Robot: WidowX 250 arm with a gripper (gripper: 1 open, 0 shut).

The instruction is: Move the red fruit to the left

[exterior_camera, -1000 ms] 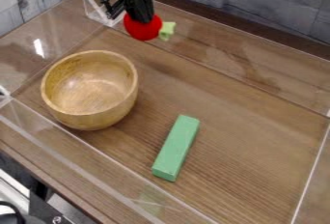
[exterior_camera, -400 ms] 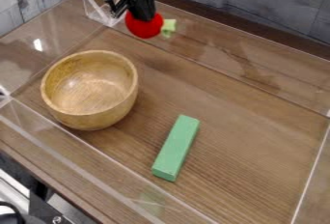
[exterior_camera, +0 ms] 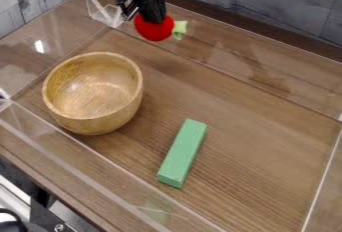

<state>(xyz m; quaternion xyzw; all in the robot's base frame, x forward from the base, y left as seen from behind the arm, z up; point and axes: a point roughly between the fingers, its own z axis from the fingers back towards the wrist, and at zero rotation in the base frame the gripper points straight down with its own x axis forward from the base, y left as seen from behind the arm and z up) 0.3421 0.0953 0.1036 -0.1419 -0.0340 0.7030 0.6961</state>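
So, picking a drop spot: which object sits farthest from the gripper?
The long green block, lying near the front edge; the wooden bowl and red fruit are nearer the gripper.

- Table (exterior_camera: 254, 96): brown wood-grain top, grain running diagonally across the view; fills most of the picture.
- Clear wall (exterior_camera: 80, 181): transparent plastic panels standing on the table on all sides, edges catching light; glare patches at upper left.
- Back wall (exterior_camera: 281, 1): pale grey weathered planks or brick pattern, across the top and upper left.
- Dark gap (exterior_camera: 16, 208): lower left corner, below the table edge, contents unclear.
- Light: even, soft, with faint reflections on the panels.
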